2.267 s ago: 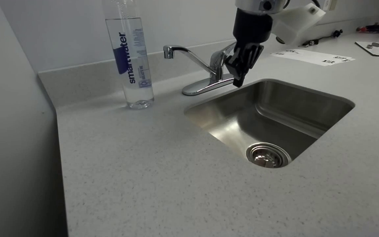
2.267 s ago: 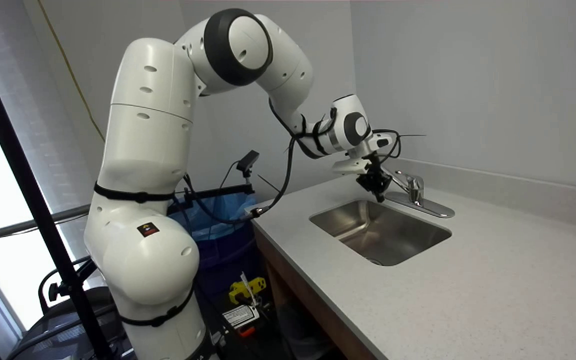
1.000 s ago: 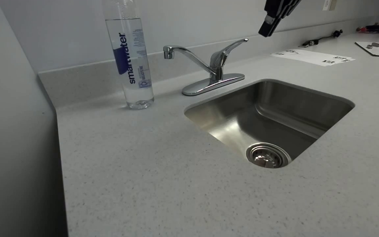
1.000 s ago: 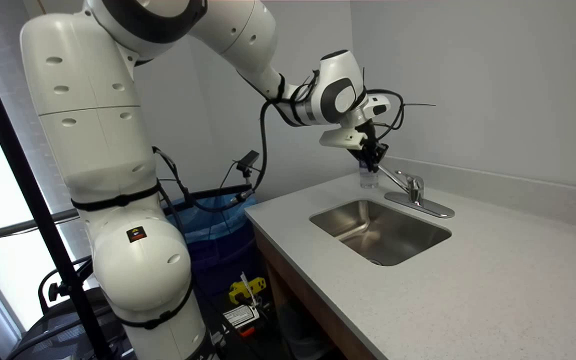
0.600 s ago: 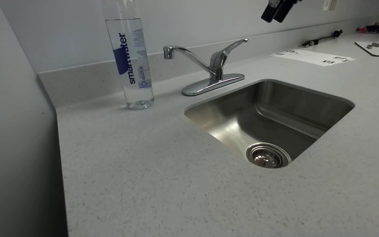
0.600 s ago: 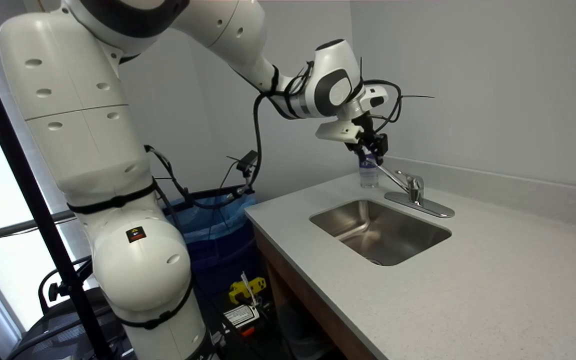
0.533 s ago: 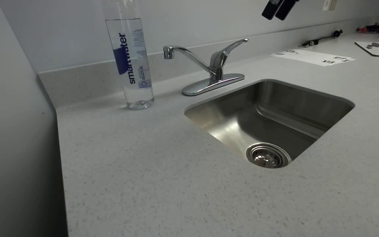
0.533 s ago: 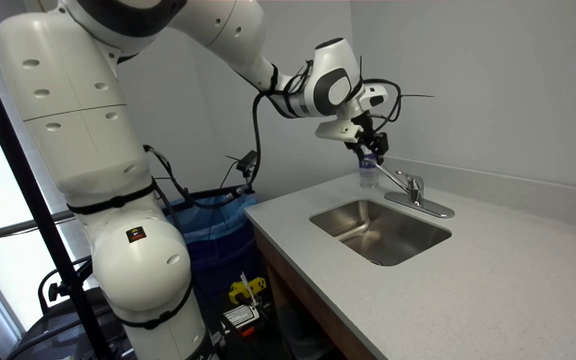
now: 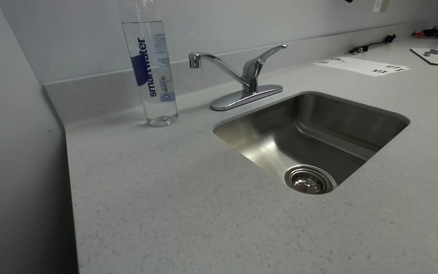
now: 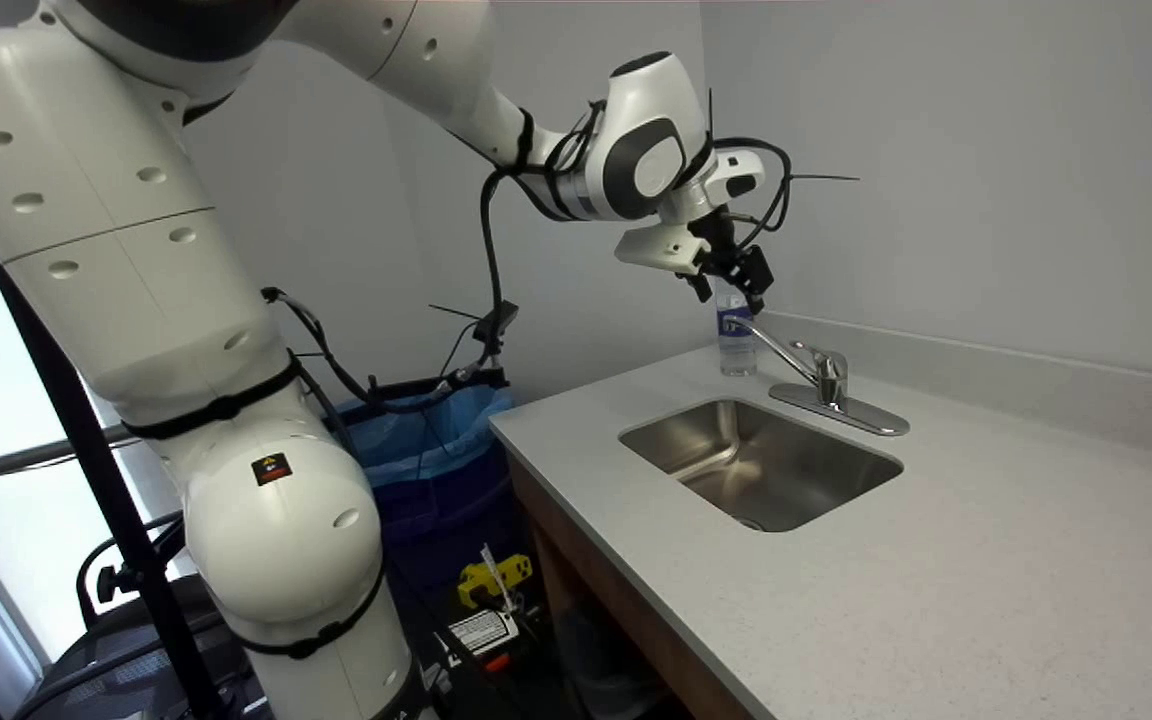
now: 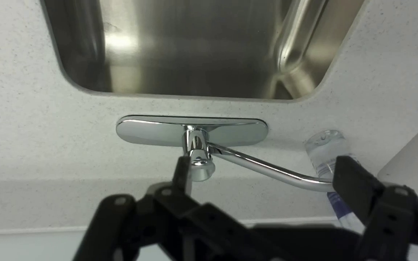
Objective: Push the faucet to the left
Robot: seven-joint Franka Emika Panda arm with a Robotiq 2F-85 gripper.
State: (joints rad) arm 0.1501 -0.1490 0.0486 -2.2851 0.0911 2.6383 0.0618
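Observation:
The chrome faucet [image 9: 252, 82] stands behind the sink, and its long spout [image 9: 222, 67] points left toward the bottle in this exterior view. Its lever handle [image 9: 270, 55] tilts up the opposite way. My gripper [image 10: 730, 296] hangs above the spout's end in an exterior view, apart from the faucet. In the wrist view the gripper [image 11: 263, 159] has its jaws spread wide with nothing held. The faucet spout [image 11: 267, 168] lies below and beyond the gap, and one finger [image 11: 356, 185] hides its tip. Elsewhere, only a dark scrap of the gripper shows at an exterior view's top edge.
A clear water bottle [image 9: 154, 72] stands upright left of the faucet, close to the wall corner. The steel sink [image 10: 771, 480] is sunk into the counter in front of the faucet. White paper [image 9: 361, 66] and a black cable [image 9: 371, 45] lie farther along the counter.
My gripper has risen up and away from beside the faucet handle, and its jaws have spread from shut to open. The faucet and bottle stay put; the bottle is less covered in an exterior view.

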